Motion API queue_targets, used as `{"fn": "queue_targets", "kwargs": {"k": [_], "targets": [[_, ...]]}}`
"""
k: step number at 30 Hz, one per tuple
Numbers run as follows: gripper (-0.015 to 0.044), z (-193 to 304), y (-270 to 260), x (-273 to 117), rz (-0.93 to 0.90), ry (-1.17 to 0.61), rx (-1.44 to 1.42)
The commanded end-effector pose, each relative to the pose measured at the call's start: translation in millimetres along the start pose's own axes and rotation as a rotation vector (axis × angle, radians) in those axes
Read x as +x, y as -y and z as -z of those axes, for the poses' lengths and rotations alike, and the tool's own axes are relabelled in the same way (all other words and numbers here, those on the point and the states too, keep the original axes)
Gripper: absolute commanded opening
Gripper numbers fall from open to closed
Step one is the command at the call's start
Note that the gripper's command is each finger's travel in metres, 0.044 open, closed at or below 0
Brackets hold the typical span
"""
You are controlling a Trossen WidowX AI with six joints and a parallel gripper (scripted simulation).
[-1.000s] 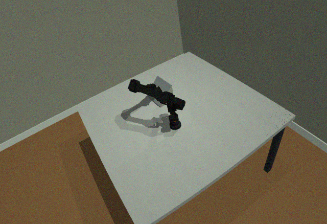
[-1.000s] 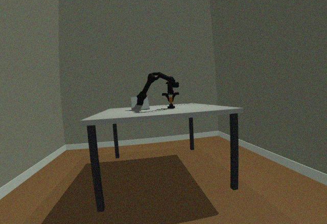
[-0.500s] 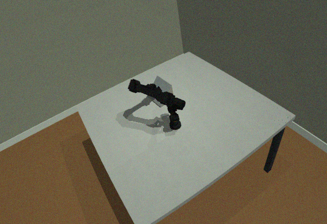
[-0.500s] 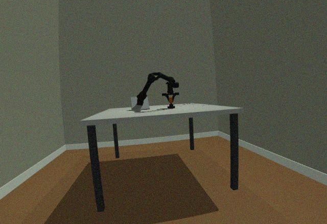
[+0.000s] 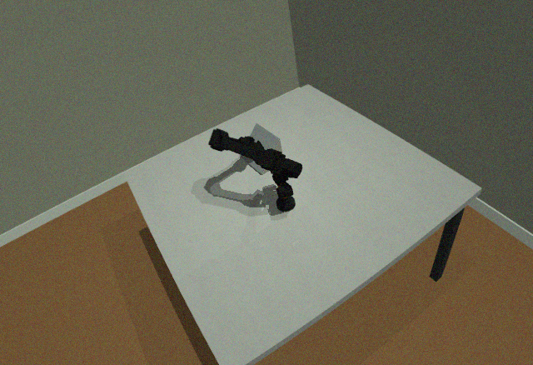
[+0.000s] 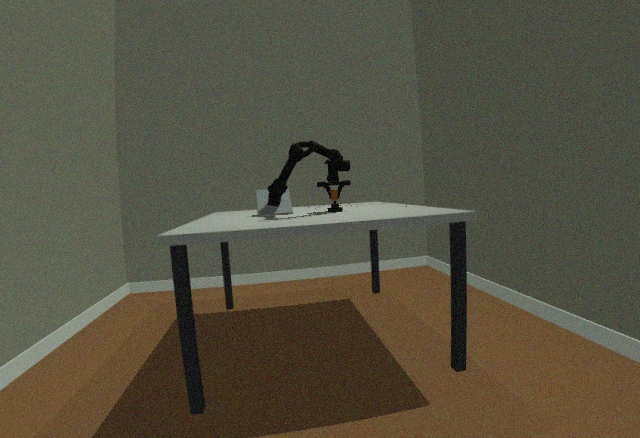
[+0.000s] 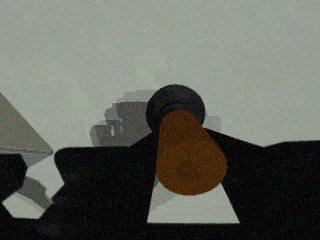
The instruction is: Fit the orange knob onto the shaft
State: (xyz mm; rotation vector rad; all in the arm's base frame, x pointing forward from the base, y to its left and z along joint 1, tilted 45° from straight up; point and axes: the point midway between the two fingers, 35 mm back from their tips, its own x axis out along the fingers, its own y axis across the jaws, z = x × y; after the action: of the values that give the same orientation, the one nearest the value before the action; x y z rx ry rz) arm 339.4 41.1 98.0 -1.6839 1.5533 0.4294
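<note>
My gripper [image 6: 334, 196] [image 7: 180, 133] is shut on the orange knob [image 6: 333, 193] [image 7: 192, 155], which stands upright between the fingers. The round dark pedestal [image 6: 334, 209] [image 7: 175, 93] [image 5: 286, 204] stands on the table directly below. The knob is above the pedestal, with a short dark stretch between them in the exterior view. Its lower end covers part of the pedestal in the wrist view. Whether the knob's lower end touches the shaft's top is too small to tell. The shaft's flat side and the knob's hole are hidden. In the top view the arm and fingers hide nearly all of the knob.
A grey panel [image 5: 267, 137] [image 6: 262, 197] [image 7: 17, 127] stands by the arm's base on the pale table [image 5: 344, 223] [image 6: 403, 212]. The black arm [image 5: 258, 153] [image 6: 287, 168] arches from its base to the pedestal. Its shadow lies on the table.
</note>
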Motion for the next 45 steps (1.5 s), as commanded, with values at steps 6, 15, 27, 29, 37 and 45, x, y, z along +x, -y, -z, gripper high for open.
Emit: {"fn": "queue_targets", "kwargs": {"k": [6,15,27,29,37,45], "targets": [[0.0000,0.5,0.1,2.3,0.001,-0.002,-0.164],[0.0000,-0.2,0.7,3.5,0.001,-0.002,-0.164],[0.0000,0.1,-0.1,3.8,0.001,-0.002,-0.164],[0.0000,0.3,-0.9,0.9,0.001,-0.002,-0.164],[0.0000,0.9,0.0,-0.3,0.001,-0.002,-0.280],[0.0000,-0.2,0.4,2.3,0.001,-0.002,-0.374]]}}
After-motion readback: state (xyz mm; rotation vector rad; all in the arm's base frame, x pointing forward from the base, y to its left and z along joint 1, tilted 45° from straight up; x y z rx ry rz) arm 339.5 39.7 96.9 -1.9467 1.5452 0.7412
